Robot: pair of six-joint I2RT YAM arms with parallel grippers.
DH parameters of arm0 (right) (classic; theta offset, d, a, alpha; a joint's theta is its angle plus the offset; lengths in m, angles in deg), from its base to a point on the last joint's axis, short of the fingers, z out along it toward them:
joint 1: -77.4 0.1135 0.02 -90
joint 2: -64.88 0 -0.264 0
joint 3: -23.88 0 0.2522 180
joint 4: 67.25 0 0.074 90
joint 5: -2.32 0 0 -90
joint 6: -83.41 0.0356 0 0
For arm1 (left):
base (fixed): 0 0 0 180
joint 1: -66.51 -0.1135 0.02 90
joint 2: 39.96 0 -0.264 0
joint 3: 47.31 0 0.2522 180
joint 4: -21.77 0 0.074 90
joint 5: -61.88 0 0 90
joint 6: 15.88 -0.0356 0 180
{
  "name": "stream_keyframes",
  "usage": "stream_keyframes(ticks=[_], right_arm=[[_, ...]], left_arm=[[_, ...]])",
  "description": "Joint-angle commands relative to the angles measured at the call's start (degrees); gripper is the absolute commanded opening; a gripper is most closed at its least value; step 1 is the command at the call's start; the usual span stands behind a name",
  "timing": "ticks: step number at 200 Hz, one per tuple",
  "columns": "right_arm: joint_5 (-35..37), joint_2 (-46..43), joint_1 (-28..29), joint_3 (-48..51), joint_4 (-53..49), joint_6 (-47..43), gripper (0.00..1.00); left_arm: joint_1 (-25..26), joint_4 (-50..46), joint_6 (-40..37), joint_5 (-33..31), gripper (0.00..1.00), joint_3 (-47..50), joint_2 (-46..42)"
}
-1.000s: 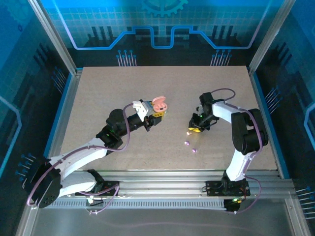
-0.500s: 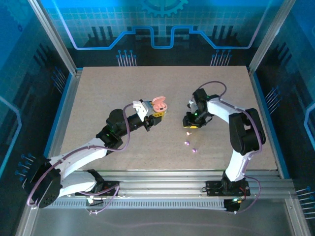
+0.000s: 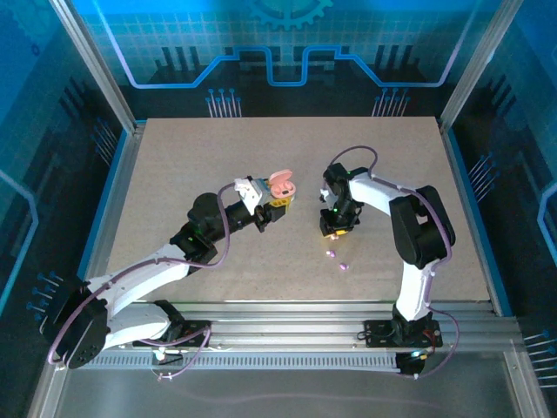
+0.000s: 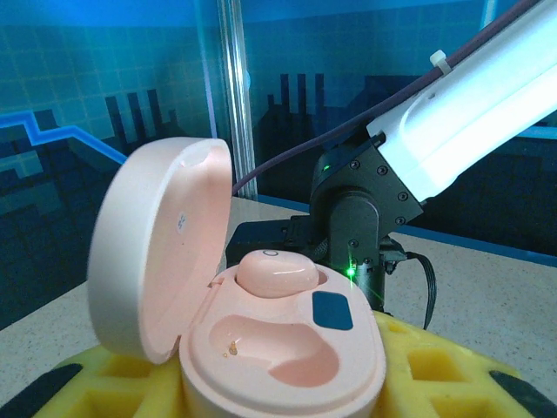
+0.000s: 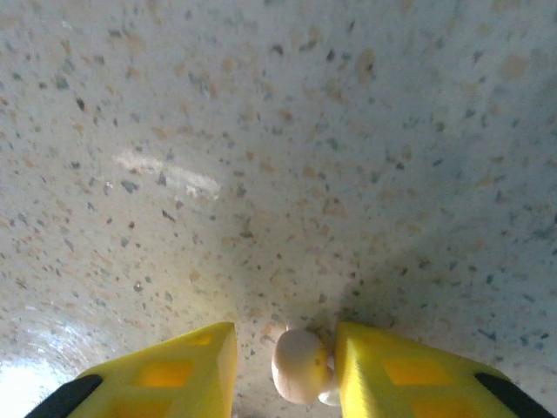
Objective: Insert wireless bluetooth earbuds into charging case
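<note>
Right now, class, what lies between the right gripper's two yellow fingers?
In the right wrist view, a small pinkish earbud lies between the right gripper's fingers, touching one, clear of the other.

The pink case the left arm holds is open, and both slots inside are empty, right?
Not quite: the case in the left gripper is open, but only the near slot is empty. The left wrist view shows an earbud seated in the far slot.
</note>
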Motion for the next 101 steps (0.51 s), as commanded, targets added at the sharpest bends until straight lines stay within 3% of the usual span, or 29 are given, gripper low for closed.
stream_keyframes(ticks=[1,101], right_arm=[[1.16,0.96,0.75,-2.08,-3.56,-0.58,0.33],[3.46,3.89,1.09,-3.58,-4.78,1.38,0.29]], left_arm=[[0.39,0.82,-0.89,-0.67,0.37,0.3,-0.73],[0.4,0.75,-0.73,-0.68,0.37,0.39,-0.79]])
